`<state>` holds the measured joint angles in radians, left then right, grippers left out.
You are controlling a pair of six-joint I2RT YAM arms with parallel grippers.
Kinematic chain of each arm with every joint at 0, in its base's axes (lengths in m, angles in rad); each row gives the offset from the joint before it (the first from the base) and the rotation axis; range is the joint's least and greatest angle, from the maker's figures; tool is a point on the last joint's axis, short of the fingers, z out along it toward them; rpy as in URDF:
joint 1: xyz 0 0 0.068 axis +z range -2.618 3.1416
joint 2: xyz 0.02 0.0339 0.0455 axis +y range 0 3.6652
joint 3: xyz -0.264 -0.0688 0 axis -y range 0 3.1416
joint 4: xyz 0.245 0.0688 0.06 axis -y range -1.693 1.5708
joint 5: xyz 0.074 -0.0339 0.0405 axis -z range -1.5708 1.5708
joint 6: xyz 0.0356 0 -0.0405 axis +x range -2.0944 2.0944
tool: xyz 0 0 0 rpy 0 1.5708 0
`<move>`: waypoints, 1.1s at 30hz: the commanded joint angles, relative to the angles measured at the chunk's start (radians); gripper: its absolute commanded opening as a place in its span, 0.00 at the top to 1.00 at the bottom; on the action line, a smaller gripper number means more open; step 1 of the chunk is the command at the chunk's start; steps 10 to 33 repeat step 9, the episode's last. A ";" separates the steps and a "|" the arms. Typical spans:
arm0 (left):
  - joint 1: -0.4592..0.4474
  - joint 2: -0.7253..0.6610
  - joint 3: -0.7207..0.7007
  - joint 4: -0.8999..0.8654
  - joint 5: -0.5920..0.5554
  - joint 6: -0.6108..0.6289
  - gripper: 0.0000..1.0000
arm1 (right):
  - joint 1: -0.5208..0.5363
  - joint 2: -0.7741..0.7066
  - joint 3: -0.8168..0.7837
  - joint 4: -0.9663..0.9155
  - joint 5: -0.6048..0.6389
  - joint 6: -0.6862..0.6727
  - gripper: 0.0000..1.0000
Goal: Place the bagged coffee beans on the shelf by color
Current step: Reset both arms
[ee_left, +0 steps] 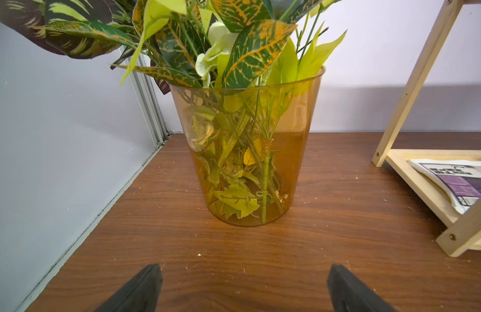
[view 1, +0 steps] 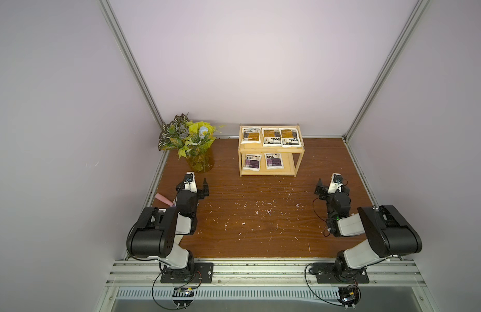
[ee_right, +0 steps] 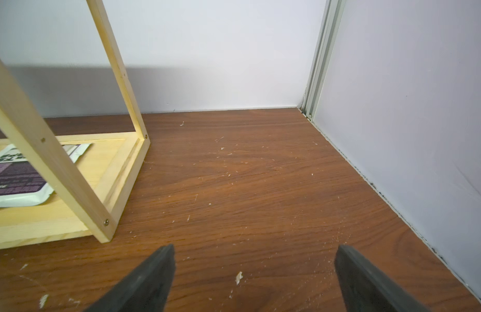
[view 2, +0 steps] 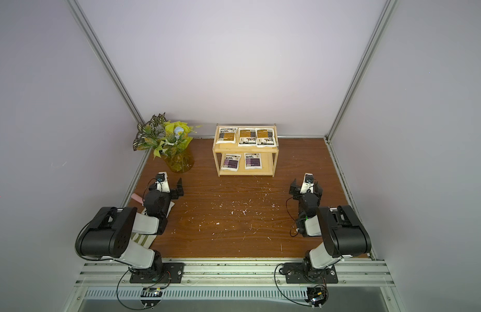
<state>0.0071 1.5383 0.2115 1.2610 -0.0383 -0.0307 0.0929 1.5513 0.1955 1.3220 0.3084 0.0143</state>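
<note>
The pale wooden shelf (view 1: 271,149) (view 2: 244,149) stands at the back of the brown table. Three bagged coffee beans with orange-brown labels (view 1: 271,137) lie side by side on its top tier. Two with purple labels (view 1: 252,162) (view 1: 273,160) lie on the lower tier. The left wrist view shows one purple bag (ee_left: 461,183), and the right wrist view shows one too (ee_right: 15,175). My left gripper (view 1: 192,184) (ee_left: 243,272) hovers open and empty near the vase. My right gripper (view 1: 333,184) (ee_right: 255,254) is open and empty, right of the shelf's front corner (ee_right: 107,224).
An amber vase of artificial plants (view 1: 200,159) (ee_left: 247,162) stands left of the shelf, directly in front of my left gripper. A pink object (view 1: 163,199) and a striped cloth (view 2: 142,240) lie under the left arm. Walls close in three sides. White flecks dot the table (view 1: 261,224).
</note>
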 commanded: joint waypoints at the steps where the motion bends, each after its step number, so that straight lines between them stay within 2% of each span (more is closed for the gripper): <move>1: 0.010 0.006 -0.002 0.031 0.017 -0.003 0.00 | -0.002 0.002 0.006 0.043 -0.008 0.004 0.00; 33: 0.010 0.003 -0.006 0.034 0.017 -0.003 0.00 | -0.005 -0.002 -0.002 0.052 -0.023 0.001 0.01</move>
